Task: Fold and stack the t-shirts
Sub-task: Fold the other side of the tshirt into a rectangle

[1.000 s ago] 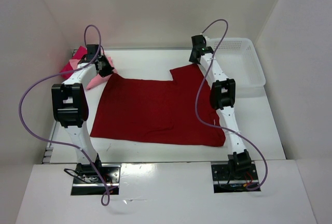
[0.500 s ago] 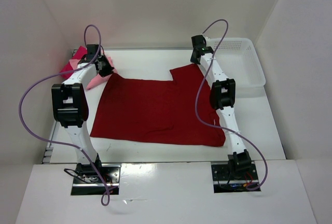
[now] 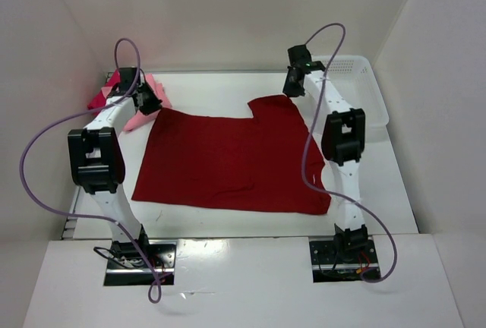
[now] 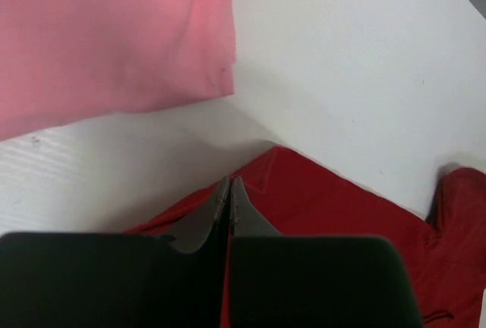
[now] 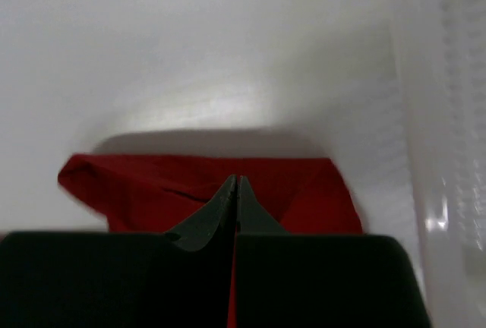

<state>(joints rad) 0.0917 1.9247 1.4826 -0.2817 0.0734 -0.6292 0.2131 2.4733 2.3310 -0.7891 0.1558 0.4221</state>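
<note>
The dark red t-shirt (image 3: pixel 228 161) lies spread flat across the middle of the table. My left gripper (image 3: pixel 150 103) is shut on its far left corner; in the left wrist view red cloth (image 4: pixel 326 203) shows between the closed jaws (image 4: pixel 230 185). At the far right corner my right gripper (image 3: pixel 292 87) is shut on the cloth too, with the dark red fabric (image 5: pixel 311 191) bunched round its fingertips (image 5: pixel 235 184). A pale pink t-shirt (image 3: pixel 143 119) (image 4: pixel 114 39) and a crimson-pink one (image 3: pixel 99 102) lie folded at the far left.
A white lattice basket (image 3: pixel 366 100) (image 5: pixel 448 115) stands at the back right, close beside the right gripper. White walls enclose the table on three sides. Purple cables loop above both arms.
The right gripper has shut on the shirt's far right corner. Both arms have shifted slightly outward but the far corners of the shirt have barely moved.
</note>
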